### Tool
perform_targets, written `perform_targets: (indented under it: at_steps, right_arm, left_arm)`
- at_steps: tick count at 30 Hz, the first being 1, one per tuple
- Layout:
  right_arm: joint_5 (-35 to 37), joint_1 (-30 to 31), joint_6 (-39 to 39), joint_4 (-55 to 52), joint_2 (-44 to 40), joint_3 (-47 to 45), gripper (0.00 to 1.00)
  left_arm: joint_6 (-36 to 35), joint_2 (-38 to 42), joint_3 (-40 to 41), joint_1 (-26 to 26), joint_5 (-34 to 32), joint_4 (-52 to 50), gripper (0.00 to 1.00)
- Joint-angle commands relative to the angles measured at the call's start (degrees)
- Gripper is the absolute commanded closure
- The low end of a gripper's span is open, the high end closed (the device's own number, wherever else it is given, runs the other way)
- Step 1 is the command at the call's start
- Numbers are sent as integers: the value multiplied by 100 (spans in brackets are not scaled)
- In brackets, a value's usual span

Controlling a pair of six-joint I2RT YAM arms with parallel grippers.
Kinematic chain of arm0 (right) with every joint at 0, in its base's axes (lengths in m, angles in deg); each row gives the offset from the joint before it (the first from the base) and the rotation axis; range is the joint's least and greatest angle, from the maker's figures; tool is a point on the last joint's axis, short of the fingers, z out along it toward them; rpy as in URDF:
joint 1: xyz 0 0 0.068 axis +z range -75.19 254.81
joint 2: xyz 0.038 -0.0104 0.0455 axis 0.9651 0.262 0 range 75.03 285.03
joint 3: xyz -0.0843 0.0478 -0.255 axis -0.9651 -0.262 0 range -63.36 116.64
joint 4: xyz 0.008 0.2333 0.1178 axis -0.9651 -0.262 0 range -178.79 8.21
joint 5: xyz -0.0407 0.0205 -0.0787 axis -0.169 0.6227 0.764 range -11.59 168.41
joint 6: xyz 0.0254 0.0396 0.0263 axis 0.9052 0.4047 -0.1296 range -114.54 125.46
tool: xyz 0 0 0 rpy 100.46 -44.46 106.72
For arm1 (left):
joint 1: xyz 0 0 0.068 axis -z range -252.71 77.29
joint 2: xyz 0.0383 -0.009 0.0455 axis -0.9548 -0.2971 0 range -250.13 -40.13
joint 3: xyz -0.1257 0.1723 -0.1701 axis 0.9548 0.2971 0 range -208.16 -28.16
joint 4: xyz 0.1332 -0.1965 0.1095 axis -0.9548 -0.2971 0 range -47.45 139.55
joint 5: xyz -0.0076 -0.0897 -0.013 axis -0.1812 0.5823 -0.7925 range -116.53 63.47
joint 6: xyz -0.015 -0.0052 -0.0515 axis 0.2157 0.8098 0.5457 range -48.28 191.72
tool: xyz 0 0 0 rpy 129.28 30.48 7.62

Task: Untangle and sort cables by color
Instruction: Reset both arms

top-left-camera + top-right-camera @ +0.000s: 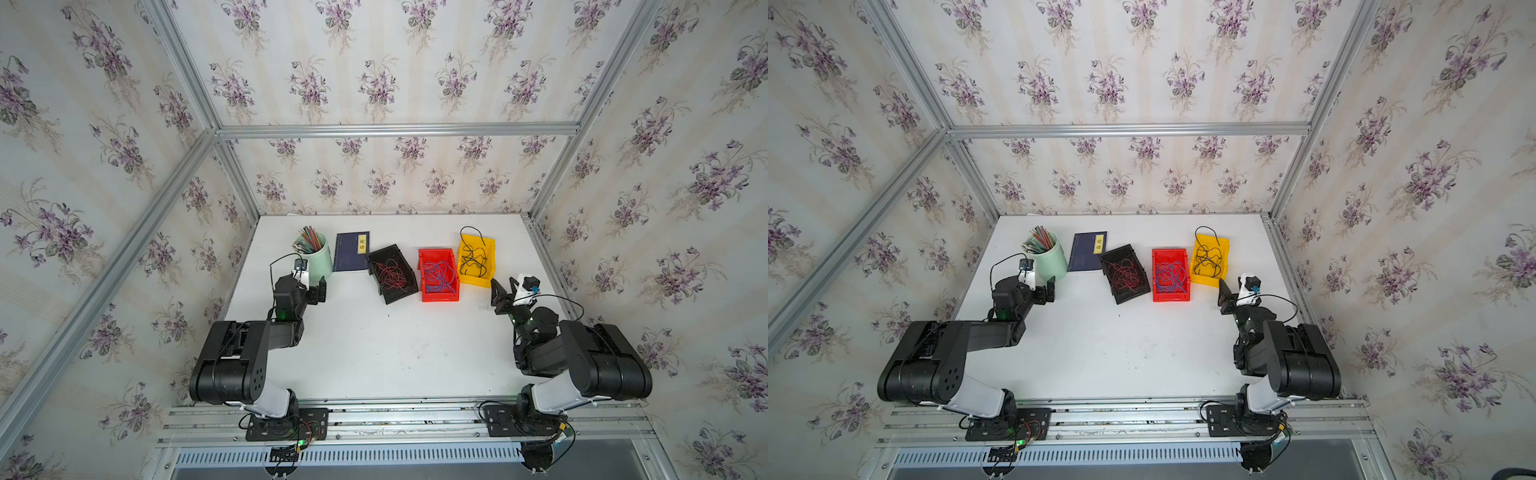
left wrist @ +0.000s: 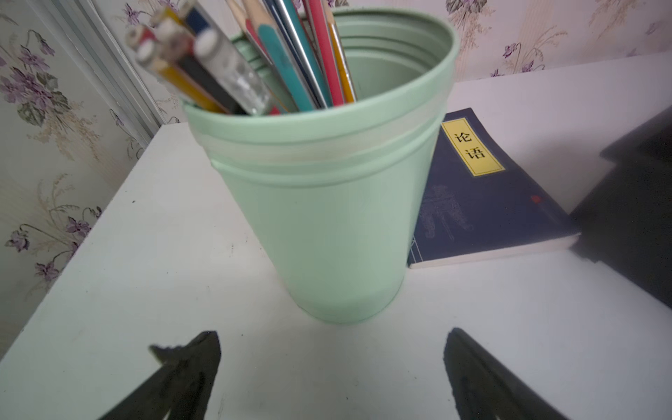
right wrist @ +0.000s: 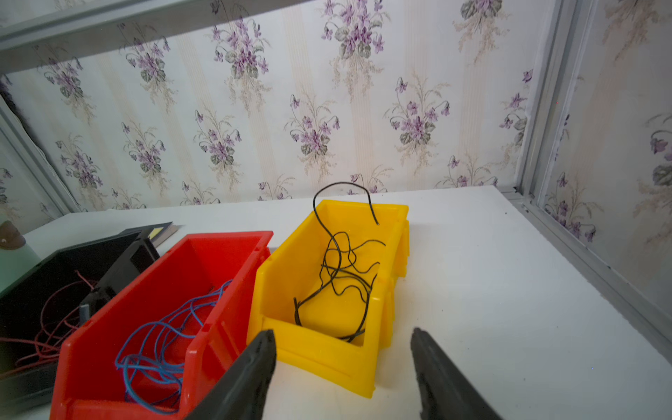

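left pincer (image 2: pixel 333 331) gapes empty before green cup (image 2: pixel 327 225); right pincer (image 3: pixel 342 331) open, empty, near yellow bin (image 3: pixel 282 283).

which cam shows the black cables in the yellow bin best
The right wrist view: the black cables lie close, each loop distinct inside the yellow bin. In both top views they are small thin squiggles. The left wrist view misses them.

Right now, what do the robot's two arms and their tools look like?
The left arm and right arm are chunky black links with a white section near each base. A thin black cable loops to a small camera on a white mount by each wrist. The left tool and right tool each end in two black, tapering, rough-surfaced fingers.
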Motion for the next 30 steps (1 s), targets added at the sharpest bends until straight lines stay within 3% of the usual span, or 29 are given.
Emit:
perform_targets:
  at_steps: [1,2,4,6,8,30]
  right_arm:
    - [685,66,19,-320,-206,252,33]
    - [851,163,-38,-296,-76,370,31]
    - [1187,374,-186,-1225,-144,753,23]
    - [1595,620,-381,-1172,-30,813,17]
    - [1596,627,-363,-1379,-118,848,0]
    - [1586,627,-383,-1285,-79,832,0]
  left_arm:
    - [70,39,-39,-4,-78,-22,1]
    - [62,44,-24,-4,-78,-24,1]
    - [65,50,0,-4,-68,-5,1]
    - [54,43,-12,5,-78,1,1]
    - [56,40,-14,5,-78,-9,1]
    - [21,38,-40,14,-65,-35,1]
